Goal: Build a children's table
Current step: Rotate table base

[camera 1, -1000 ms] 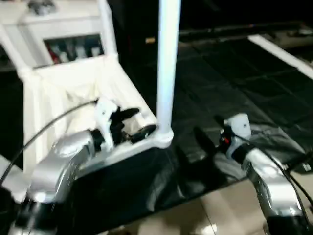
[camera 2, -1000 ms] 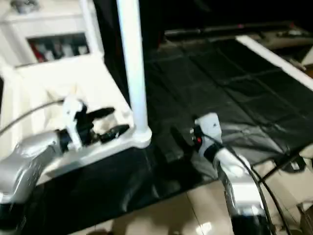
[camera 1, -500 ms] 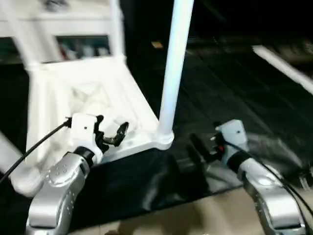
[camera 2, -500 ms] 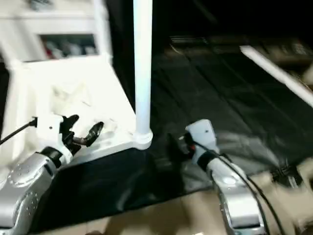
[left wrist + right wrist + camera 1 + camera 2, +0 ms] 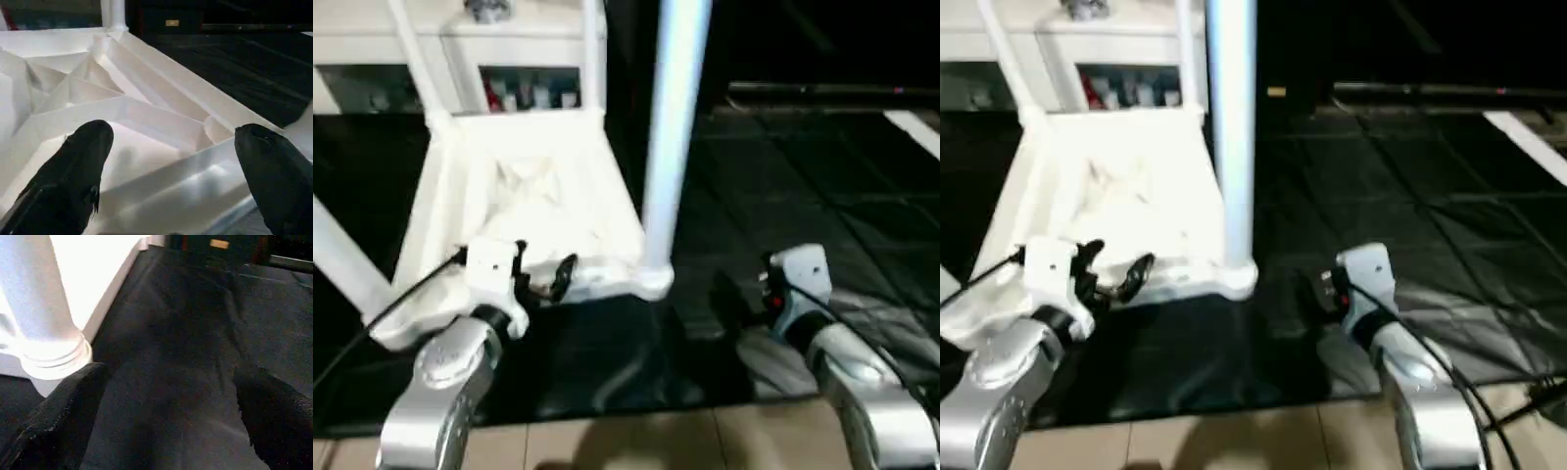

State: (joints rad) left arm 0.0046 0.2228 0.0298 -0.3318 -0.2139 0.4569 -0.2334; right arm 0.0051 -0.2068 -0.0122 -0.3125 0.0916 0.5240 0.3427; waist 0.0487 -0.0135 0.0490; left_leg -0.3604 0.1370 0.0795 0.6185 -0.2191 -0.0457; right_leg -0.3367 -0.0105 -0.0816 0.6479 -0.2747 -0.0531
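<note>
We see a black mat (image 5: 773, 186) spread over the tiled floor (image 5: 636, 441). The white top (image 5: 529, 206) lies on it, ribbed underside up, legs (image 5: 671, 147) standing in its corners.

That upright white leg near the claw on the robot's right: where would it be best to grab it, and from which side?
Probably low on the leg's round shaft, just above the ringed collar where it enters the corner socket of the upside-down tabletop. The open right claw hovers over the black mat beside it, so coming in level from that side looks easiest; the shaft is straight and smooth for the fingers to straddle.
</note>
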